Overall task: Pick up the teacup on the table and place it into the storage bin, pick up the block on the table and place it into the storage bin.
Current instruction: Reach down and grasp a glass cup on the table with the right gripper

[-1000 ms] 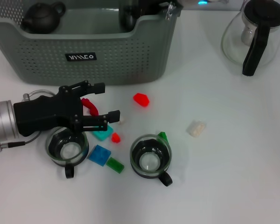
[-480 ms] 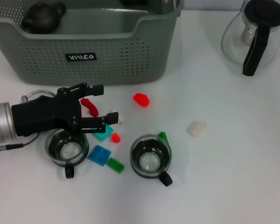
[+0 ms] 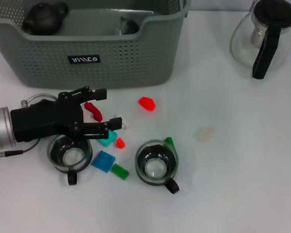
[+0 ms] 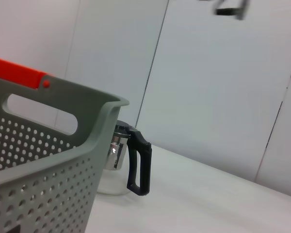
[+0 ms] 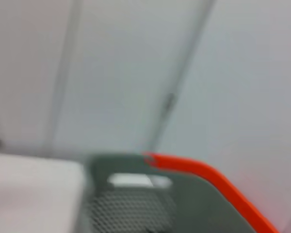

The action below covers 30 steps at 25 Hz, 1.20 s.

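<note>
Two glass teacups with black handles stand on the white table, one [image 3: 69,153] under my left arm and one [image 3: 156,163] at centre front. Another glass cup [image 3: 127,26] lies inside the grey-green storage bin [image 3: 87,53] at the back left. Small blocks lie scattered: red [image 3: 146,103], white [image 3: 203,134], teal [image 3: 106,139], blue [image 3: 103,160], green [image 3: 119,171]. My left gripper [image 3: 109,107] is open low over the table, its black fingers on either side of a curved red block [image 3: 93,110]. My right gripper is out of view.
A black teapot [image 3: 43,18] sits in the bin's back left corner. A glass carafe [image 3: 264,34] with a black handle stands at the back right, also seen past the bin wall [image 4: 39,165] as carafe [image 4: 131,165]. A small red piece [image 3: 120,143] and a green piece [image 3: 169,141] lie by the cups.
My right gripper, above the bin's right end a second ago, has left the head view, and a glass cup now shows inside the bin. My left gripper edged slightly left.
</note>
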Each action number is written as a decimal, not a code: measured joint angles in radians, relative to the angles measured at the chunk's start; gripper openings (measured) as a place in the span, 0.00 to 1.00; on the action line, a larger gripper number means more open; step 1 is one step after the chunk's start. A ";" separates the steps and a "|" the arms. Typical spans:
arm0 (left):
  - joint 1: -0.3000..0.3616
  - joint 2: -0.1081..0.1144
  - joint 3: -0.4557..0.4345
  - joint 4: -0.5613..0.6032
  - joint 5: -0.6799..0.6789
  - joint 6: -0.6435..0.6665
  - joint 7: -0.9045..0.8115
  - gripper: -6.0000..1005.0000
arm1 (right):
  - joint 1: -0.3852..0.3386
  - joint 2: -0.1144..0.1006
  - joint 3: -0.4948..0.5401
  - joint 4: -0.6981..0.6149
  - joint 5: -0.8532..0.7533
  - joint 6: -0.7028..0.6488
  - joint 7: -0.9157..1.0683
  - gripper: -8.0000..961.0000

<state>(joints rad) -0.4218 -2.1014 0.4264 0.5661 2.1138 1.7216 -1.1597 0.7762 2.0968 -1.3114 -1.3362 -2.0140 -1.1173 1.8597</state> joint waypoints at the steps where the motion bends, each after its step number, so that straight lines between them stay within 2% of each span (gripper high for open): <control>1: 0.000 0.000 0.000 0.000 0.000 0.000 0.000 0.94 | -0.028 0.001 0.006 -0.038 0.036 -0.043 0.000 0.69; 5: 0.005 0.000 0.006 0.006 0.010 0.010 0.008 0.94 | -0.112 -0.004 0.058 -0.096 0.160 -0.258 0.001 0.69; 8: 0.015 0.006 0.009 0.010 0.012 0.015 0.010 0.94 | -0.140 -0.003 0.129 -0.096 0.187 -0.428 0.006 0.69; 11: 0.019 0.012 0.008 0.010 0.012 0.024 0.010 0.94 | -0.164 -0.001 0.167 -0.083 0.188 -0.532 0.013 0.68; 18: 0.028 0.017 -0.002 0.011 0.009 0.034 0.011 0.94 | -0.235 0.000 0.147 -0.068 0.182 -0.573 0.019 0.68; 30: 0.039 0.016 -0.001 0.010 0.006 0.031 0.011 0.94 | -0.244 0.001 0.065 -0.042 0.138 -0.580 -0.002 0.68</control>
<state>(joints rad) -0.3830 -2.0858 0.4249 0.5757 2.1196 1.7531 -1.1489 0.5317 2.0976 -1.2467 -1.3778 -1.8758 -1.6972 1.8581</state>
